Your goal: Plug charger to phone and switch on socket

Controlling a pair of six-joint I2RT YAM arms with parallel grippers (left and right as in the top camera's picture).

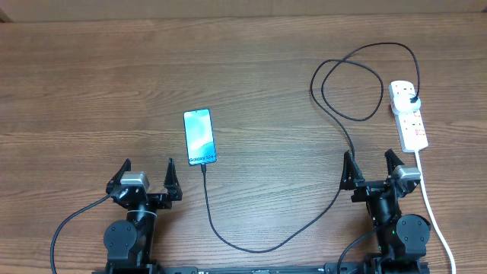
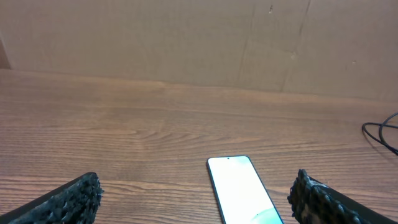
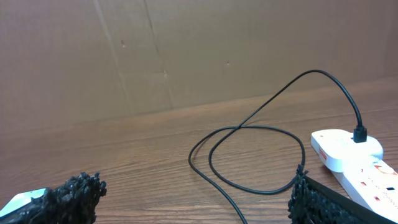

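I work at a brown wood-grain surface (image 1: 251, 68), its grain running from side to side in long darker streaks. Along its far edge stands a plain tan panel (image 2: 186, 37), cardboard by the look of it, with faint upright creases and a few small marks. The light falls soft and even, leaving a pale sheen on the wood.

The phone (image 1: 199, 137), left of centre in the overhead view, carried one line of dark lettering across the lower end of its bright screen, in which "Galaxy S24" could be read. The socket (image 1: 409, 116), at the right of that frame, bore small red marks beside its outlets, illegible. Neither wrist view showed any text, number or brand that could be read.
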